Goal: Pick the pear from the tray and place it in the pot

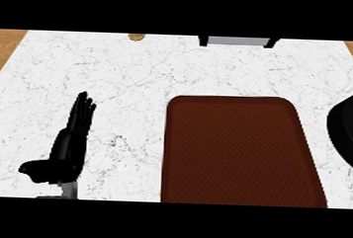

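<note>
Near edge, left: left hand (67, 149) rests over the white marble counter (122, 89), fingers straight and extended, thumb out, holding nothing. Right hand not visible. Centre-right: dark red tray (244, 150) reaches the lower edge; bare marble lies between it and the hand. Black pot (348, 134) is cut by the right edge, just beside the tray. Far edge: a small tan object (136, 37), possibly the pear, well apart from the tray.

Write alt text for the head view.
A dark red tray lies on a white marble counter with no pear visible on it. The left hand rests open at lower left, fingers straight, and part of a black pot shows at the right edge.
</note>
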